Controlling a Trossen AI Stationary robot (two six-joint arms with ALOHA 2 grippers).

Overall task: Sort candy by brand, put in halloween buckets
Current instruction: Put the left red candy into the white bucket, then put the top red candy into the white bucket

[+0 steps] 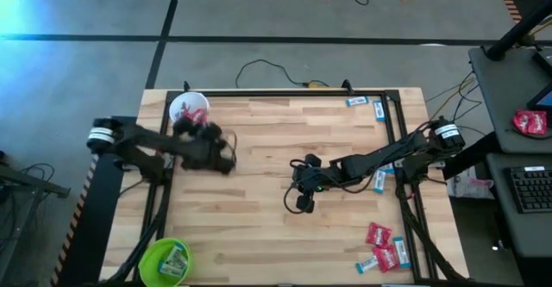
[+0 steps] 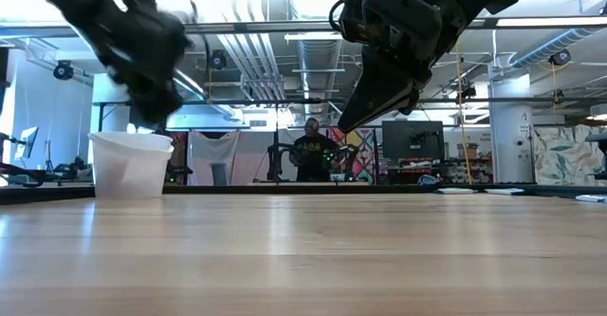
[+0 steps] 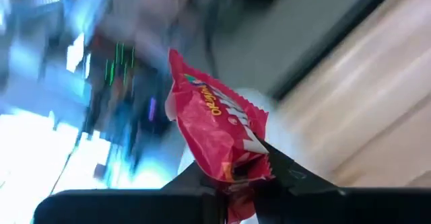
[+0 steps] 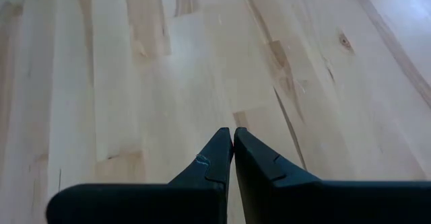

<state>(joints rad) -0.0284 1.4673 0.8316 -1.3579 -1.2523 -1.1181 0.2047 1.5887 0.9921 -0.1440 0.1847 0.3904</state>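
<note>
My left gripper (image 1: 193, 128) hovers, blurred, at the near rim of the white bucket (image 1: 190, 110), shut on a red candy (image 3: 215, 126). In the low view that arm (image 2: 128, 41) hangs over the same bucket (image 2: 128, 164), which has red candy inside. The lime green bucket (image 1: 166, 259) stands at the near left corner with candy in it. My right gripper (image 1: 302, 202) is shut with nothing in it, above bare wood at the table's middle (image 4: 233, 135). Loose red candies (image 1: 379, 235) and blue ones (image 1: 380, 180) lie on the table's right side. My left gripper pinches one end of the red candy's wrapper (image 3: 237, 171) between its two fingers. The rest of the candy sticks out past the fingertips (image 3: 283, 167). It is lifted clear of the table.
Two more blue candies (image 1: 367, 104) lie at the far right corner. A black frame (image 1: 285, 91) runs round the tabletop, and a cable (image 1: 267, 67) lies behind its far edge. A person (image 2: 310, 155) stands in the room beyond. Bare wood lies between the two arms.
</note>
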